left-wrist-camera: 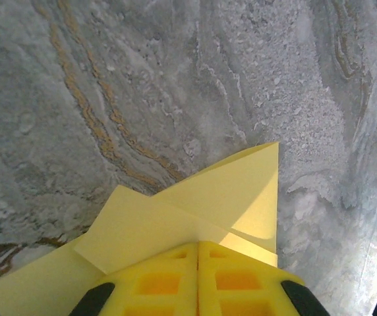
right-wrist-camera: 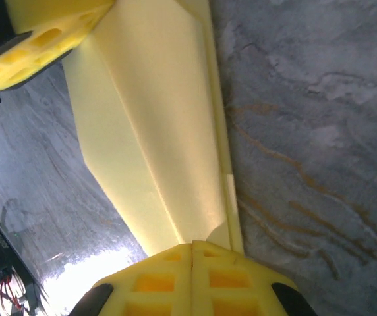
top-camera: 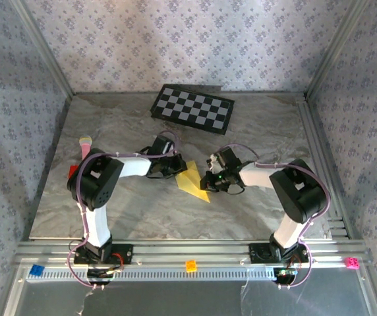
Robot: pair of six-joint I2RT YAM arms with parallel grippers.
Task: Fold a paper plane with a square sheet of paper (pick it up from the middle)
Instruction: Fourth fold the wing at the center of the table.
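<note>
The yellow paper (top-camera: 192, 179) lies folded near the middle of the marble table (top-camera: 142, 217). It is a narrow pointed shape running from about 11 o'clock to 5 o'clock in the overhead view. The left gripper (top-camera: 173, 164) sits at the paper's 10 o'clock end and the right gripper (top-camera: 209, 181) is just beside its 3 o'clock edge. The left wrist camera shows this arm's two yellow fingers (left-wrist-camera: 159, 283) pressed flat together with only a seam between them. Their tips rest on overlapping flaps, and a flap's slanting edge runs just past them. The right wrist camera shows that arm's fingers (right-wrist-camera: 155, 283) closed the same way, with their tips at one end of the long folded strip. One of the other arm's fingers (right-wrist-camera: 40, 39) touches the strip at 11 o'clock. I cannot tell whether either pair pinches a layer or only presses on the paper. A black-and-white checkerboard (top-camera: 192, 109) lies at the table's 12 o'clock, well apart from the paper. A small orange block (top-camera: 190, 265) sits on the rail at 6 o'clock.
</note>
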